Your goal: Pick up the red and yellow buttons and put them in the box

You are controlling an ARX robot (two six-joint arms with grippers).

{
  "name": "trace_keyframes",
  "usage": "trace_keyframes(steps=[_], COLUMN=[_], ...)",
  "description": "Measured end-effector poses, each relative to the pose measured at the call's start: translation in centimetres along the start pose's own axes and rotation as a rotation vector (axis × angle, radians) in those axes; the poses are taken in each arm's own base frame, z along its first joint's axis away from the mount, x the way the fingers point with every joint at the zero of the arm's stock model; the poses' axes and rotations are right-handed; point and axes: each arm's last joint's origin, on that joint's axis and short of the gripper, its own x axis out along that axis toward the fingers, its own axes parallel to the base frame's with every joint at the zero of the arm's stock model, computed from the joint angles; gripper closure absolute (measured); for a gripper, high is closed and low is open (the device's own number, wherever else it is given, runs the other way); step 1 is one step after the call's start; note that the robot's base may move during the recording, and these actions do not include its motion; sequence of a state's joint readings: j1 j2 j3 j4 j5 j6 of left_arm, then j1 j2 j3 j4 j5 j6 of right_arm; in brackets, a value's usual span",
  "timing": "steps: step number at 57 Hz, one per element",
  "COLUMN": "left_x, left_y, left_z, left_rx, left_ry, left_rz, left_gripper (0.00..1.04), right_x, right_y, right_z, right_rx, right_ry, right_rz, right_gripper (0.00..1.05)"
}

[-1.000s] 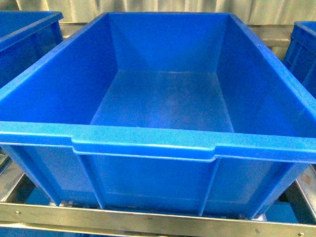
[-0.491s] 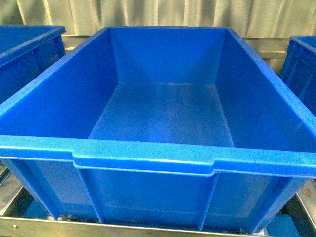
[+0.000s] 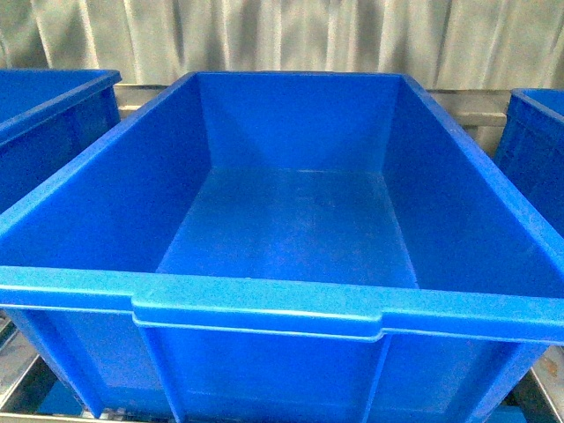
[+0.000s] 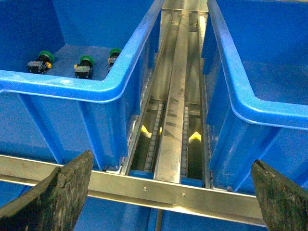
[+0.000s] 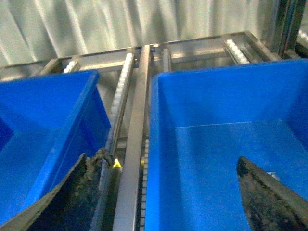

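**A:** Red and yellow buttons, do you see any of them?

**B:** No, not one. I start from the tools. The left gripper (image 4: 166, 192) is spread wide and holds nothing; its two dark fingers (image 4: 57, 192) stand at both sides of the left wrist view. The right gripper (image 5: 178, 192) is also wide apart and empty.

**A:** What is under them?

**B:** The left gripper hangs over the gap between two blue bins, above the metal rail (image 4: 171, 139) with its small rollers. In the bin on one side (image 4: 72, 86) three green-capped push-buttons (image 4: 84, 67) lie on the floor near the wall. These are not for the task. The right gripper hangs over the gap between the middle bin and a further bin (image 5: 207, 86); I see no button in it, but part of its floor is hidden by a finger.

**A:** And the box for placing?

**B:** I judge it is the big blue bin (image 3: 264, 300) in the front view. Its floor is bare, so nothing is placed yet.

**A:** Why are the arms held so?

**B:** I think they are only waiting or searching, wide and ready, with no target chosen.

**A:** The room?

**B:** The bins sit on a roller conveyor frame; behind is a pale, folded curtain (image 3: 282, 35).
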State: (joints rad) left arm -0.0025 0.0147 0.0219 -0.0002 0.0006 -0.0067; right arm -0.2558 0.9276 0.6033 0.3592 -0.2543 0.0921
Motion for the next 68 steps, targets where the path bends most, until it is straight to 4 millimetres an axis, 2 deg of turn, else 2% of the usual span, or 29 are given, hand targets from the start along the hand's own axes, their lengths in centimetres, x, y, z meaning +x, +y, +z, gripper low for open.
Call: trace_keyframes(steps=[12,15,22,52,68], left_x=[0.0,0.0,0.0,0.0,0.0], left_y=[0.0,0.0,0.0,0.0,0.0], left_z=[0.0,0.0,0.0,0.0,0.0], left_rx=[0.000,0.000,0.000,0.000,0.000], left_ry=[0.000,0.000,0.000,0.000,0.000], left_rz=[0.000,0.000,0.000,0.000,0.000], left_gripper=[0.08,0.08,0.08,0.08,0.08], right_x=[-4.7,-5.2,-6.2,-8.2,-9.0], right_y=[0.7,0.9,1.6,3.6,3.6], right_z=[-6.4,-7.0,-8.0,-11.1,-11.8], right_rx=[-0.056,-0.060,-0.073,-0.078,-0.078], right_ry=[0.056,0.053,0.036,0.039,0.037], right_rz=[-0.004,-0.007,-0.012,0.003,-0.003], right_gripper=[0.72,0.78,1.00,1.01,1.01])
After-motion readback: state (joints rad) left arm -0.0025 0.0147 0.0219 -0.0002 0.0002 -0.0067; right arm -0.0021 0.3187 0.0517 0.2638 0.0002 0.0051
